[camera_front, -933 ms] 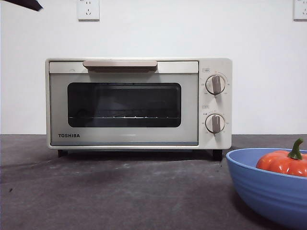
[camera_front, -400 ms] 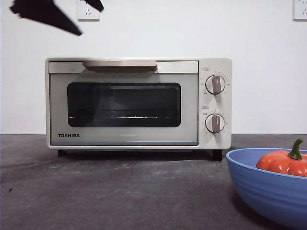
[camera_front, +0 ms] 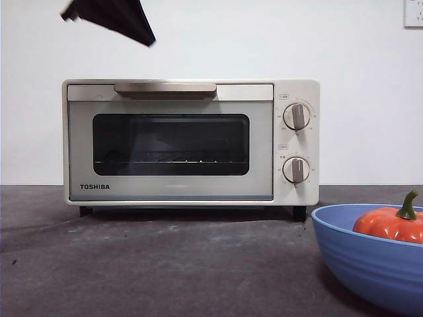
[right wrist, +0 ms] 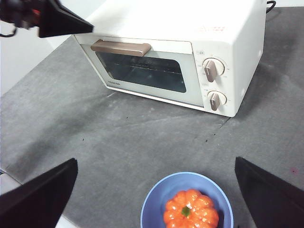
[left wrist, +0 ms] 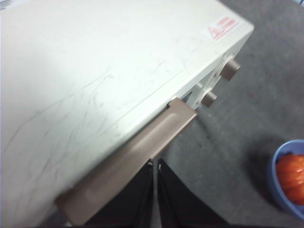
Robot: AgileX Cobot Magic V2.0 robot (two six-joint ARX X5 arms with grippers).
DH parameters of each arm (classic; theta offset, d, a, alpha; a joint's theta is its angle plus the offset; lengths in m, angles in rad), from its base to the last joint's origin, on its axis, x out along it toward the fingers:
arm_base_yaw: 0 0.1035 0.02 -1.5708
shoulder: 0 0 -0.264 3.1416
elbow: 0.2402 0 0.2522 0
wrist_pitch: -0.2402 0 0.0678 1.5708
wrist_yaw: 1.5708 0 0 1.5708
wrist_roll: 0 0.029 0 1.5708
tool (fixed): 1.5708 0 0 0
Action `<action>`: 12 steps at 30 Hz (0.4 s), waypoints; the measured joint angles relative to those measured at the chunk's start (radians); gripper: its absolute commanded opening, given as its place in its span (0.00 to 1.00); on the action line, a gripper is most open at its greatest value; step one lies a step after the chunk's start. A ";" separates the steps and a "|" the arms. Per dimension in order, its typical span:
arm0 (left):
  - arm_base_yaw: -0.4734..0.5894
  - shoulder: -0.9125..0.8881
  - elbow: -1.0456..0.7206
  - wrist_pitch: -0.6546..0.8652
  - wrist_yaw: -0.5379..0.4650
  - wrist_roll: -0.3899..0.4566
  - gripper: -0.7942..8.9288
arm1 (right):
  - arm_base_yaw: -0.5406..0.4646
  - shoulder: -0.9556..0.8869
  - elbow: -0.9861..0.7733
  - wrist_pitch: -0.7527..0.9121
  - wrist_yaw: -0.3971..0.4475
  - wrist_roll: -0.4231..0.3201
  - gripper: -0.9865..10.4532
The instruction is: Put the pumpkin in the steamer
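Note:
The orange pumpkin (camera_front: 388, 223) with a green stem lies in a blue ribbed bowl (camera_front: 370, 264) at the front right. The cream steamer (camera_front: 297, 191) stands behind with its door closed. My left gripper (left wrist: 155, 164) is shut and empty, hovering just above and in front of the steamer's beige handle (left wrist: 133, 159). It shows as a black tip at the top left of the front view (camera_front: 122, 20). My right gripper (right wrist: 156, 160) is open and empty, high above the bowl and the pumpkin (right wrist: 191, 211).
Two knobs (camera_front: 296, 116) sit on the steamer's right side. The dark grey mat (camera_front: 165, 264) lies between steamer and bowl. A white wall with a socket (camera_front: 414, 12) stands behind.
My left gripper has moved to the right along the top of the front view, closer to above the steamer's handle. My right gripper has moved and turned slightly. Nothing else moved.

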 measured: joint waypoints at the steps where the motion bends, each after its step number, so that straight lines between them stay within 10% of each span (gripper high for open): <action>1: -0.002 0.018 0.008 0.000 -0.002 0.014 0.10 | 0.000 0.000 0.000 0.002 0.000 0.000 0.59; 12: -0.003 0.161 0.065 0.011 -0.002 0.073 0.10 | 0.000 0.000 0.000 0.005 0.000 0.000 0.59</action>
